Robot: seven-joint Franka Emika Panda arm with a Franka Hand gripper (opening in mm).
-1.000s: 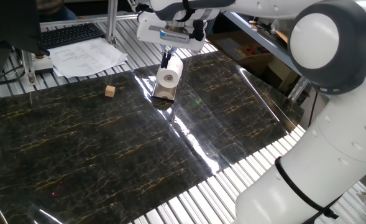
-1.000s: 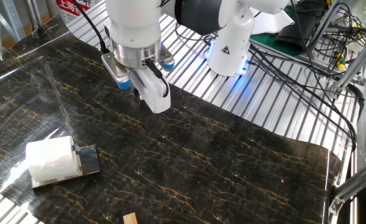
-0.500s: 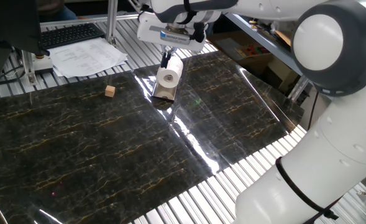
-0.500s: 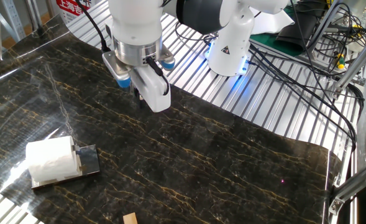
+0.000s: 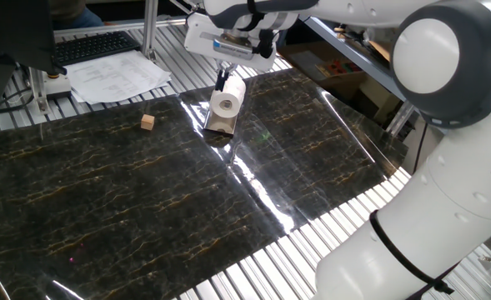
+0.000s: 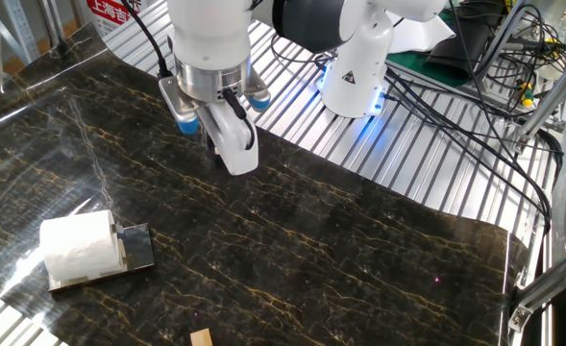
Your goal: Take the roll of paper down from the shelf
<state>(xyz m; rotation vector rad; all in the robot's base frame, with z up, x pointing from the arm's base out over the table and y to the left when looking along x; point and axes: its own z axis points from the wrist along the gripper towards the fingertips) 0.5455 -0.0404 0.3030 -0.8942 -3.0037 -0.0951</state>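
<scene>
Showing risk:
Roll (image 6: 75, 246): on shelf (image 6: 136, 252), 7 o'clock of gripper (image 6: 227, 154).
Gripper: jaws shut; descent may topple shelf.

In one fixed view the gripper (image 5: 221, 80) shows only as dark fingertips below its white housing, right at the top of the roll of paper (image 5: 227, 100), so whether they touch the roll cannot be told; in the other fixed view its white finger covers hide any gap, and the arm above is cut off by the top edge. The roll hides most of the shelf (image 5: 219, 125) there, leaving part of the shiny base plate in sight, and the upright post cannot be made out. The small wooden cube (image 6: 201, 337) is cut by the bottom edge in the other fixed view, and the print on the paper sheets (image 5: 116, 77) is too small to read.
</scene>
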